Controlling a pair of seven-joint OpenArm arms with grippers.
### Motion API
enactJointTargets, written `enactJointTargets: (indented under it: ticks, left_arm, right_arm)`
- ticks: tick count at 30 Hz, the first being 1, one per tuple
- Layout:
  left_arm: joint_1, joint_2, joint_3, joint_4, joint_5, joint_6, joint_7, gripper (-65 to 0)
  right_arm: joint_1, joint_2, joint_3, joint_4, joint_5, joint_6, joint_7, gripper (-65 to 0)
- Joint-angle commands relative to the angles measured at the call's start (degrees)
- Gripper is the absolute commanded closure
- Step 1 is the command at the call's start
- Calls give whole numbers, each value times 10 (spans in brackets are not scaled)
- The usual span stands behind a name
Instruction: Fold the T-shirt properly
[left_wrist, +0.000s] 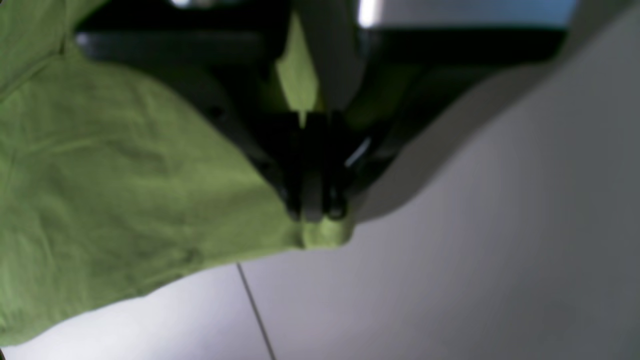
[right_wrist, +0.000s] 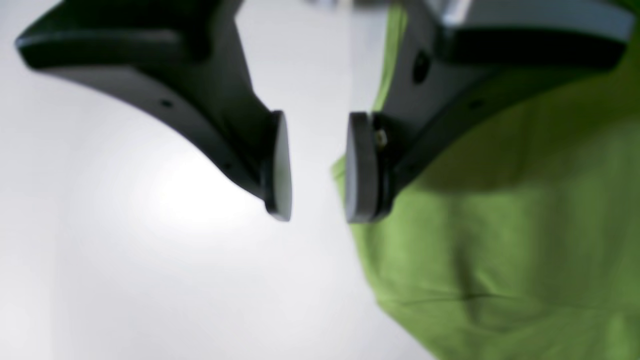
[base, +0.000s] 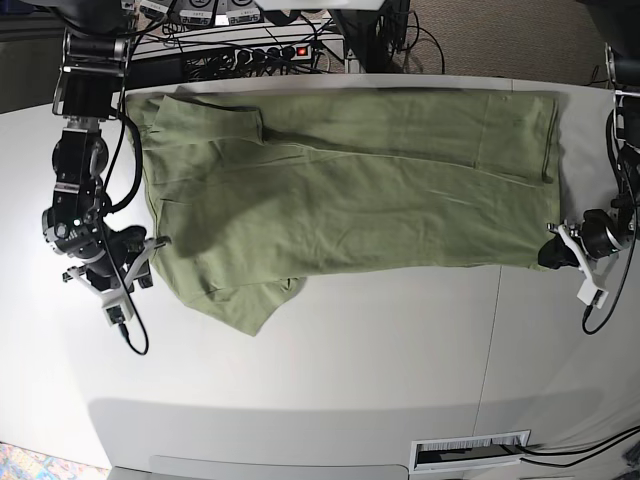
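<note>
We see the T-shirt (base: 350, 185) spread flat across the far half of the bench (base: 350, 370), lying sideways, its hem toward the base view's right and one short sleeve hanging off the near edge of the body at lower left. It is thin, soft knit cloth, so we judge it light and limp: it will sag from any single hold, drag and wrinkle over the bench, and keep no shape of its own. It is not fragile, and the knit should not slip once pinched. We think the best holds are at corners and hemmed edges, where the doubled cloth gives more to bite on, and in two places at once so the fold line stays straight.

The left gripper (left_wrist: 312, 220) sits at the near hem corner on the base view's right, with its jaws closed on a small tuck of the green cloth; the wrist view shows the fabric pinched just under the tips. The right gripper (right_wrist: 317, 167) is beside the shoulder and sleeve end, its pads (right_wrist: 280, 165) clearly parted with only bare bench between them. One pad overlaps the cloth edge in the wrist view, but it holds nothing. Cables and a power strip (base: 270, 50) lie beyond the bench's far edge.
</note>
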Motion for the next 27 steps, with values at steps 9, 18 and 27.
enactJointTargets:
  ticks: [9,18,27]
  left_arm:
    - [-15,-16,-5,8,-10,-3,-11,0]
    - [-15,-16,-5,8,-11,-3,-11,0]
    - [-15,-16,-5,8,-10,-3,-11,0]
  right_arm:
    - [113,8,4,-143,42,26,43,-196]
    - [167,-4,3,-271,42,50,82,-196]
    - [167,-50,3,-282,-6,53,103,-196]
